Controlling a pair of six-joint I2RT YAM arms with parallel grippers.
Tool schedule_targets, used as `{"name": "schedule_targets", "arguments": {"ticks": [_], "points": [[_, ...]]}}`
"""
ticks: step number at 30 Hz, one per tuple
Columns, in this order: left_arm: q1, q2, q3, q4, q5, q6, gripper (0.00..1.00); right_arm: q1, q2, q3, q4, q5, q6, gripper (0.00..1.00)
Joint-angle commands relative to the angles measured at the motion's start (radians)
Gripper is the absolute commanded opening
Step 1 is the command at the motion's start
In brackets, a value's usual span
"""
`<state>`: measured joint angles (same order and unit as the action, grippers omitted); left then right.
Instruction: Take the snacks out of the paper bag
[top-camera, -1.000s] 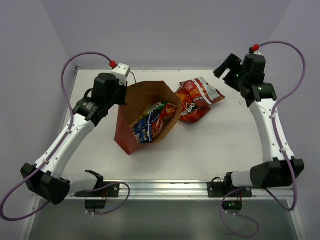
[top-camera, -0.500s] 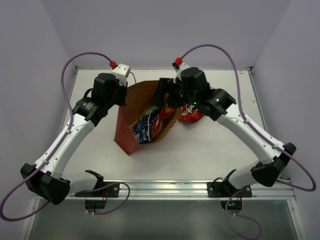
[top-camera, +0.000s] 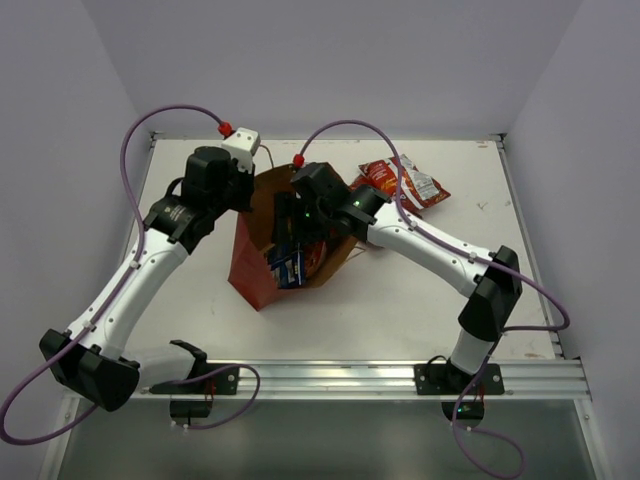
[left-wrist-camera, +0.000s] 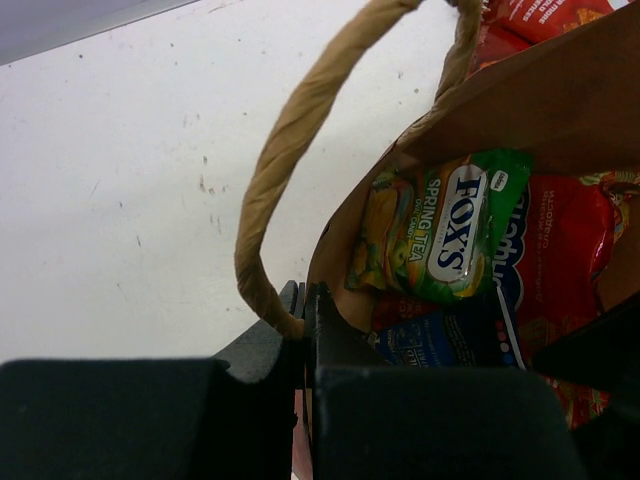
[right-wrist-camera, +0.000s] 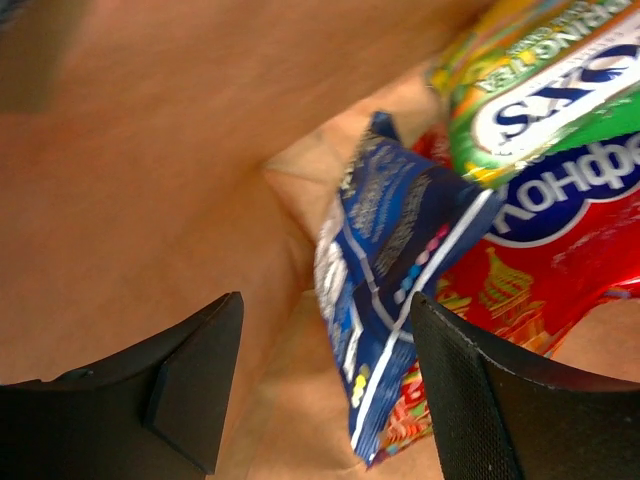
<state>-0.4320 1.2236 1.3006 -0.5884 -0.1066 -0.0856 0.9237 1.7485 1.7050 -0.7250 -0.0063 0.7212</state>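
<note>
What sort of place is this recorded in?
Probably a robotics lab test cell: a white table boxed in by plain pale walls, with the left arm and right arm bolted to a metal rail at its near edge.

Overhead plus two wrist close-ups.
Down from above the near edge; both wrists tight on the paper bag (top-camera: 250, 268), common to all.

3 snacks (top-camera: 290, 265) in paper bag (top-camera: 250, 270); chip bags (top-camera: 405, 182) on table (top-camera: 400, 300), R of bag.
</note>
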Motion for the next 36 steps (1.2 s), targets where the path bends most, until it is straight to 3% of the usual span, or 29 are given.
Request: {"name": "schedule_targets", "arguments": {"ticks": [1,10,14,17,18,21,22,32,36], "points": [[0.006,-0.046,0.039,0.047,0.007,0.003,0.00,0.001,0.003,-0.008,-0.007,0.081,0.052,0.70],[0.007,-0.052,0.032,0.048,0.010,0.000,0.00,0.001,0.022,-0.059,-0.015,0.111,0.104,0.70],[0.007,-0.052,0.029,0.048,0.013,0.000,0.00,0.001,0.040,-0.085,0.027,0.077,0.118,0.64],[0.007,-0.053,0.028,0.048,0.010,0.001,0.00,0.001,0.063,-0.076,0.030,0.078,0.118,0.48],[0.007,-0.053,0.028,0.048,0.007,0.001,0.00,0.001,0.063,-0.070,0.023,0.078,0.115,0.33],[0.007,-0.056,0.028,0.048,0.002,0.004,0.00,0.001,0.037,-0.036,0.009,0.084,0.103,0.06],[0.007,-0.058,0.025,0.048,-0.001,0.004,0.00,0.003,0.007,-0.019,0.009,0.088,0.098,0.02],[0.007,-0.053,0.012,0.055,-0.030,0.003,0.00,-0.003,-0.148,0.263,-0.083,0.072,0.000,0.00],[0.007,-0.053,0.008,0.052,-0.042,0.001,0.00,-0.078,-0.223,0.335,-0.090,0.059,-0.019,0.00]]}}
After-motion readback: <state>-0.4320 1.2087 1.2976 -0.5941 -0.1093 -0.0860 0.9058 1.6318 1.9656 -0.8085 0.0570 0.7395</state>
